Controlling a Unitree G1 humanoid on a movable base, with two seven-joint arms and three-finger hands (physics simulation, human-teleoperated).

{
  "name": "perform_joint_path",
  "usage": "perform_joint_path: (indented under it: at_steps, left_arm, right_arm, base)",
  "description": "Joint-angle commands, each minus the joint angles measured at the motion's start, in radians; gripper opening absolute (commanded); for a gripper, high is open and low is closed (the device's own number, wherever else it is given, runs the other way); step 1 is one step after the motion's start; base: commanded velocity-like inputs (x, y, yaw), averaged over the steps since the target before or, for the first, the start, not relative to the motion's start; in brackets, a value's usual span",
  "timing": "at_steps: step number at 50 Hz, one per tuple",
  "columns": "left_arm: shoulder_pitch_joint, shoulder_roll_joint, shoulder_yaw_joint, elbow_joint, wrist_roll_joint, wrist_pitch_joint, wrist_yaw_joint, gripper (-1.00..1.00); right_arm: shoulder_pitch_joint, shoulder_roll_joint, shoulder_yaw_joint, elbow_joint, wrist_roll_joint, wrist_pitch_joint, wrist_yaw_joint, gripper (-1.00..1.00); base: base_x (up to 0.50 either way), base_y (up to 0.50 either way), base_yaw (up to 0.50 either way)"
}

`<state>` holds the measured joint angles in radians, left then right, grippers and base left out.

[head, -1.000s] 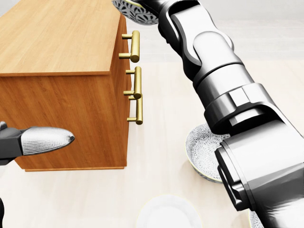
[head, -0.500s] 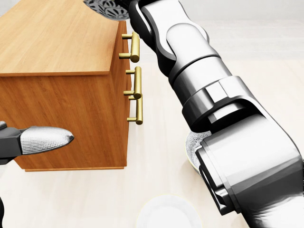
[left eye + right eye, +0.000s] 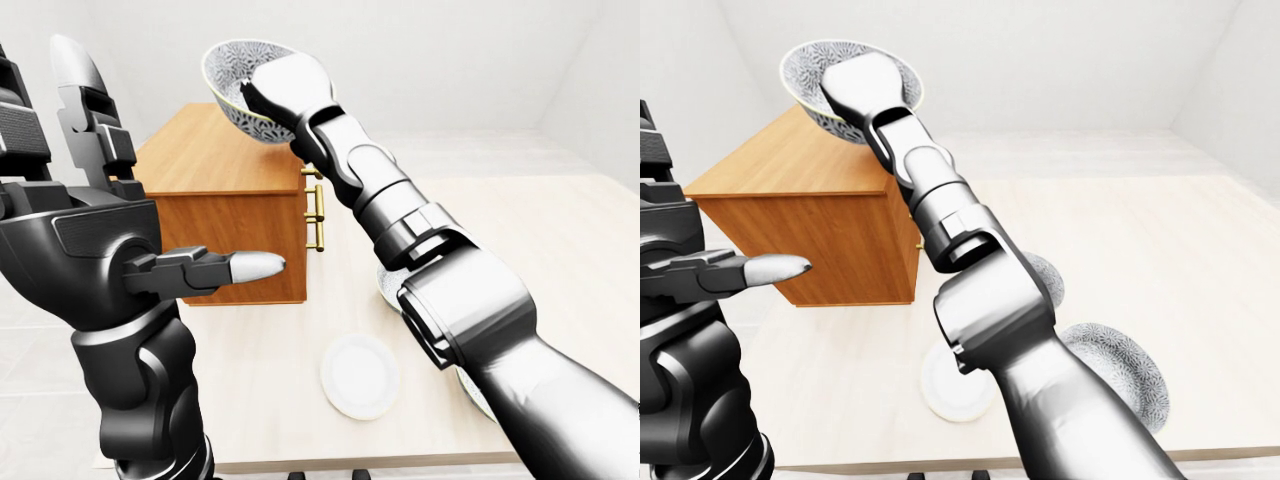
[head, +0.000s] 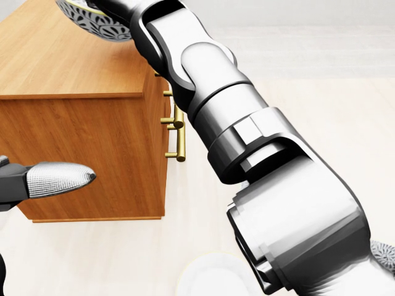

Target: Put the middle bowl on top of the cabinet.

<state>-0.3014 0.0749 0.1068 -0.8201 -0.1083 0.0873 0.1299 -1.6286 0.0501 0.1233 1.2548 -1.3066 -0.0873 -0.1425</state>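
Left-eye view, middle bowl: held aloft and tilted, with its patterned inside turned toward the camera. It is over the top of the cabinet, near that top's right edge.
Left-eye view, right hand: clamped on the bowl's right rim, so that part of the inside is covered. The single fingers cannot be made out.
Left-eye view, left hand: raised at the view's left with the fingers spread apart, well apart from the bowl.
Left-eye view, cabinet: set on the table toward its left edge. Brass handles are seen on its right face.
Left-eye view, plate: white, laid flat near the table's bottom edge.
Head view, middle bowl: seen in the top-left corner, above the cabinet's top. The middle of the view is filled by the right arm.
Head view, left hand: only one fingertip is shown, at the left edge.
Right-eye view, middle bowl: its opening is largely covered by the right hand.
Right-eye view, second bowl: set near the table's bottom edge, right of the arm, with its patterned inside shown.
Right-eye view, third bowl: mostly hidden behind the arm, so its inside cannot be told.
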Motion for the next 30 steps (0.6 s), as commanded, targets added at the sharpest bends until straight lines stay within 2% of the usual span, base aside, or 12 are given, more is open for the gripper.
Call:
perform_joint_path:
  at_steps: [1,24,25,30]
  left_arm:
    - [0.0,0.002,0.002,-0.001,0.003,0.0,0.005,1.0]
    - [-0.001,0.001,-0.002,0.003,0.003,0.0,0.001,1.0]
    - [-0.002,-0.002,-0.001,0.006,0.001,0.0,0.001,1.0]
    - [-0.004,-0.001,0.0,0.013,0.002,0.0,0.002,1.0]
  right_arm:
    - [-0.017,0.035,-0.008,-0.003,0.013,0.0,-0.032,-1.0]
    - [-0.034,0.087,-0.004,-0.005,0.052,0.0,-0.016,-1.0]
    - [-0.038,0.09,-0.025,0.01,0.08,0.0,0.001,-1.0]
    - [-0.037,0.092,-0.021,-0.004,0.09,0.0,0.016,-1.0]
  base:
    - [0.0,0.0,0.0]
    - [0.0,0.0,0.0]
    - [0.0,0.0,0.0]
    - [0.0,0.0,0.0]
